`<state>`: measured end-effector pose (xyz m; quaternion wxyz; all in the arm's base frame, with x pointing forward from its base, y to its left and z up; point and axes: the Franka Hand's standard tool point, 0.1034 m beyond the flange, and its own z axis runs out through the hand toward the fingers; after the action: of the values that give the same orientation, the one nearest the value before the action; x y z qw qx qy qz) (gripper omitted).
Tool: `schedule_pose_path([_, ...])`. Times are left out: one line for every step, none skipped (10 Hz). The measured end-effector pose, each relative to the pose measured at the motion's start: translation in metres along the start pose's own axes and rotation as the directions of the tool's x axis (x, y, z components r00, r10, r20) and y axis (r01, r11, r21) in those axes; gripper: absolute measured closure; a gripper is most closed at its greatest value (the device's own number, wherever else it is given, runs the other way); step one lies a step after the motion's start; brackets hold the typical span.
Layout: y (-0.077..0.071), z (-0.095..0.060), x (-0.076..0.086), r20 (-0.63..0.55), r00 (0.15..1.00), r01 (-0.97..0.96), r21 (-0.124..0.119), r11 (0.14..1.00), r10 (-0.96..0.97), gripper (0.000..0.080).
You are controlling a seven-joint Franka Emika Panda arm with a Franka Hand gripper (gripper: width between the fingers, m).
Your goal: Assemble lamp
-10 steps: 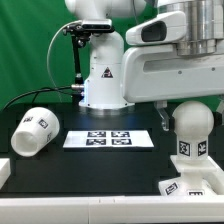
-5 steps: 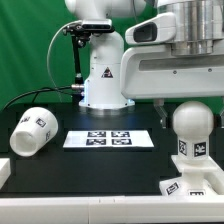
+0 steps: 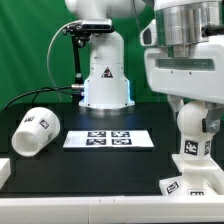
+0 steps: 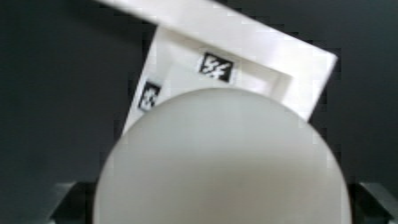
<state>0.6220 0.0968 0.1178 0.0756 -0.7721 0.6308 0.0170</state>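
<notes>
The white bulb point(image 3: 196, 127) hangs neck down at the exterior view's right, its tag facing the camera. My gripper point(image 3: 196, 108) is shut on its rounded top from above. The bulb sits just over the flat square base point(image 3: 197, 186), which lies at the front right; I cannot tell whether they touch. In the wrist view the bulb point(image 4: 222, 160) fills most of the frame between dark fingers point(image 4: 68, 203), with the base point(image 4: 249, 58) and its tags beyond it. The shade point(image 3: 33, 131) lies on its side at the exterior view's left.
The marker board point(image 3: 107, 139) lies flat on the black table in the middle. The robot's white body point(image 3: 105, 78) stands behind it. A white block point(image 3: 3, 170) shows at the left edge.
The arm's hand has turned. The bulb has hardly moved. The shade has not moved.
</notes>
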Motion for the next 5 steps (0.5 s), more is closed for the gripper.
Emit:
schedule_pose_path([-0.0020,-0.0011,-0.0032,0.011,0.997,-0.080,0.006,0.997,0.080,0.0225])
schedule_pose_path([-0.0021,-0.0014,-0.0020,0.019,0.995,-0.103,0.008,0.995,0.103,0.0225])
schedule_pose_path([-0.0015,-0.0001,-0.0027,0.020,0.994,-0.103,0.006,0.995,0.103,0.0225])
schedule_pose_path([-0.0002,0.0004,-0.0026,0.015,1.000,-0.001,-0.001,1.000,0.001,0.0154])
schedule_pose_path([0.0022,0.0006,-0.0032,0.014,0.989,0.146,-0.020,0.989,-0.146,0.0117])
